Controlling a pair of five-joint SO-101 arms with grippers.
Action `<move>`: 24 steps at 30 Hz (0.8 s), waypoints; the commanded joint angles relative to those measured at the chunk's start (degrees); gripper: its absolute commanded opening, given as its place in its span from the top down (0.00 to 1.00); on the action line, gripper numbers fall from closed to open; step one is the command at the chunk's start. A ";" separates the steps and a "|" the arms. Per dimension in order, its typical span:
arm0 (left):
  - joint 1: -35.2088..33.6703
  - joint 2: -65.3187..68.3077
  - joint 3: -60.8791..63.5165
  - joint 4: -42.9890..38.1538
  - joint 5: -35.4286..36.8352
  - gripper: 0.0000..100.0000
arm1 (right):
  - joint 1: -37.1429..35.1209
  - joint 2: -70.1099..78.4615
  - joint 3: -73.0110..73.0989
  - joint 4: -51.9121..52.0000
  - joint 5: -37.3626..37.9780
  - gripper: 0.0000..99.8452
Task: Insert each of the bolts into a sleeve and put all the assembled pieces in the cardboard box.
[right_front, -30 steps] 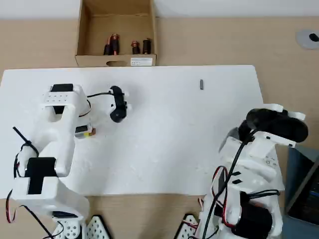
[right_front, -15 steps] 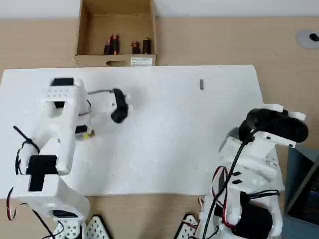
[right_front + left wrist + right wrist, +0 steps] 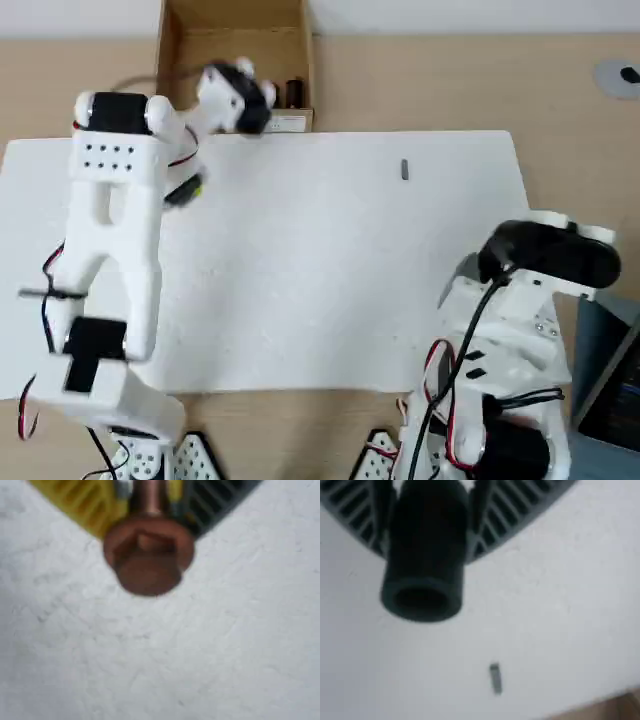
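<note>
Holding bolt [image 3: 148, 555], left jaws over mat [image 3: 350, 280], seemingly nr box [image 3: 168, 70] edge.

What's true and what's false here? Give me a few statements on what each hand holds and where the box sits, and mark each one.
1. The left hand grips a copper-coloured hex-head metal bolt. True.
2. The right hand is empty. False: it is shut on a black cylindrical sleeve.
3. The bolt already sits inside the sleeve. False: they are apart, one in each hand.
4. The brown cardboard box stands off the white mat. True.
</note>
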 commanded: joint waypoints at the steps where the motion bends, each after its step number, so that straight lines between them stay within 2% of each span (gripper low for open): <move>1: 3.16 -11.03 -5.89 0.70 12.75 1.00 | -2.24 -0.22 -6.20 1.76 1.93 0.99; 7: 7.30 -28.53 4.31 0.70 19.43 1.00 | -3.30 -0.22 -8.92 5.80 5.54 0.99; 12: 8.18 -47.25 17.93 0.26 30.68 1.00 | -3.30 -0.84 -10.42 9.41 8.35 0.99; 19: 7.56 -73.80 39.38 -7.91 42.29 1.00 | -6.29 -10.68 -3.65 7.03 11.52 0.99; 24: 7.56 -89.63 53.98 -18.11 48.44 1.00 | -9.01 -16.92 3.47 3.16 11.25 0.99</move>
